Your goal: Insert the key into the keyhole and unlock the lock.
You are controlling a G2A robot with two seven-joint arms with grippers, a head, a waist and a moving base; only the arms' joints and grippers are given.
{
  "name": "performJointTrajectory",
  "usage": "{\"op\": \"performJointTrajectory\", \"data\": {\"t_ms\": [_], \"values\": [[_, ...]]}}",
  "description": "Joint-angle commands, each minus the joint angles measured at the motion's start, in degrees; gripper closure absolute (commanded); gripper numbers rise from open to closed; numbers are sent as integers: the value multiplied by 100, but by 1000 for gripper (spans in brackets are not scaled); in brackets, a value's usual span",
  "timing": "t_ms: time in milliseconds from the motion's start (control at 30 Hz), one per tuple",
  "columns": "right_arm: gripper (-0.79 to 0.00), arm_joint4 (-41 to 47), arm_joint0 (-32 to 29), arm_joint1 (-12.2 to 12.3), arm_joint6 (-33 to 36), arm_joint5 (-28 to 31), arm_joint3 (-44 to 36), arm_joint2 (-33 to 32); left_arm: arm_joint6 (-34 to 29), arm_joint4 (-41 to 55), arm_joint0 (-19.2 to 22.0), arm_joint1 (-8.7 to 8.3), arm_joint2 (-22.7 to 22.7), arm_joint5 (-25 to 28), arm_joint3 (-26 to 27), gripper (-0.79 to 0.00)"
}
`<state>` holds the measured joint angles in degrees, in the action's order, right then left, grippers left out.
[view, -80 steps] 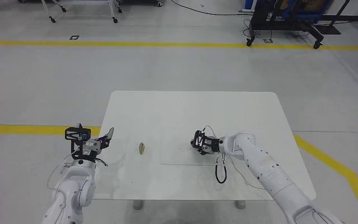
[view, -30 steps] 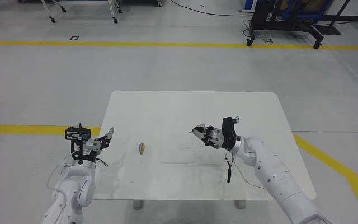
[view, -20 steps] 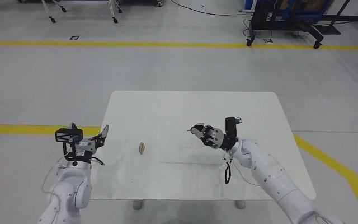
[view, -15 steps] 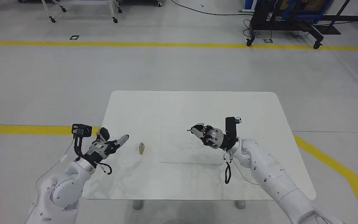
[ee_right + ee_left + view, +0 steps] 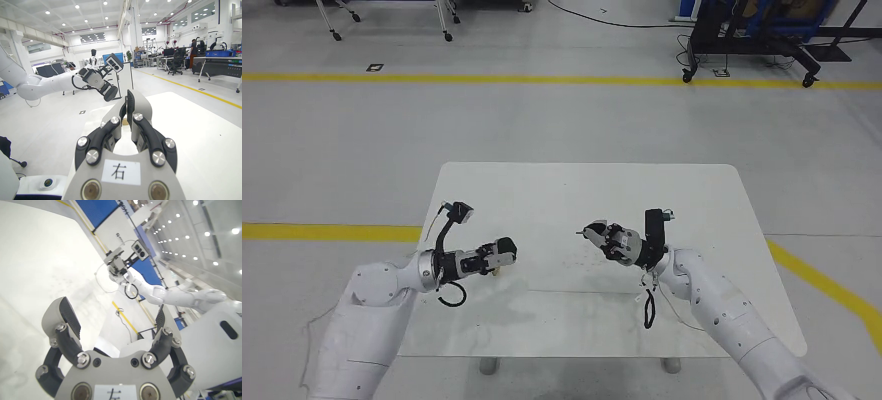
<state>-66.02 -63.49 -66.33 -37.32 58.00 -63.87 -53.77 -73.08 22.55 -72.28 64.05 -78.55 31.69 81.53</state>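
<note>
Lock (image 5: 124,121): I read it as the small brass-coloured lump lying on the white table (image 5: 642,190), toward the table's left side. In the right wrist view it is glimpsed through the gap between the finger bases. It is too small for me to make out a keyhole or a shackle.

Left gripper (image 5: 113,306): released. The two ribbed pads (image 5: 69,315) stand wide apart with nothing between them. In the top view the left gripper (image 5: 504,253) sits over the left part of the table, roughly above where the lock lies. In the right wrist view the same gripper (image 5: 109,94) hangs clear of the tabletop, with the lock lower in that picture. No contact with the lock that I can see.

Right gripper (image 5: 127,96): clenched, pads pressed together at the tips. Whether they pinch the key I cannot tell. In the top view the right gripper (image 5: 589,234) is near the middle of the table, and a thin dark sliver juts from its tip, too small to name. The left wrist view shows it (image 5: 113,255) raised off the surface, well apart from the left gripper.

A black cable loop (image 5: 647,305) hangs from the right forearm over the table.
</note>
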Motion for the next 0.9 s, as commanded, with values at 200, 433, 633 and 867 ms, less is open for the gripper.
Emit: {"op": "performJointTrajectory", "data": {"t_ms": [200, 433, 633, 867], "values": [[0, 475, 47, -24, -37, 0, -257, 381, 732, 251, 650, -10, 1071, 686, -642, -677], [0, 1045, 513, 56, -225, 0, 38, 1220, 1465, -190, 896, -162, 1834, 1418, -771, -372], [0, 1481, 907, 156, -388, 0, 190, 1994, 1648, 95, 1148, -329, 2285, 1601, -908, -339], [0, 1760, 1339, 281, -654, 0, 355, 2799, 1944, 153, 1364, -492, 2770, 1897, -1012, -286]]}}
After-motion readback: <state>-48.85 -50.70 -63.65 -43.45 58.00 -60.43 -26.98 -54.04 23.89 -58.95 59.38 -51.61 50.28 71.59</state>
